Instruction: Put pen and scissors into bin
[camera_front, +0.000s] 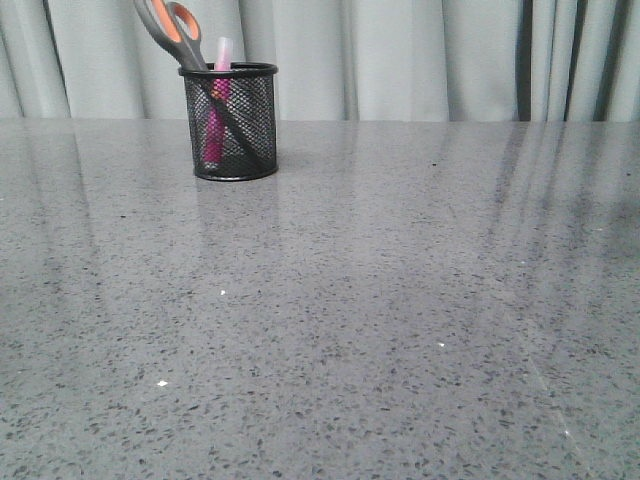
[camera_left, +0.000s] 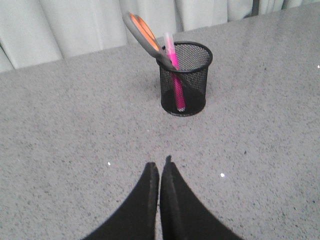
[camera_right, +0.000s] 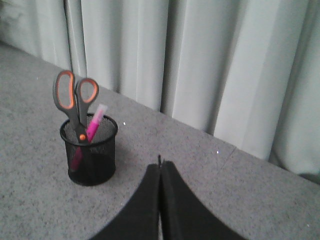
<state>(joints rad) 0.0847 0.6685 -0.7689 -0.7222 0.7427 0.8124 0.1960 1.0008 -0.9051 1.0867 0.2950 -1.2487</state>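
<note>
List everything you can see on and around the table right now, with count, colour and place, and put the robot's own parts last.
bin: one, black wire mesh, standing upright on the table toward its far left side.
scissors: one pair, grey handles with orange inner loops, blades down inside the bin, handles sticking out and leaning left.
pen: one, magenta-pink with a whitish cap, standing inside the bin, cap above the rim.
table: one, speckled grey, glossy.
curtain: pale grey-white, hanging behind the table's far edge.
left claw: one, black, fingers closed together, holding nothing, hovering over the table short of the bin.
right claw: one, black, fingers closed together, holding nothing, apart from the bin.
</note>
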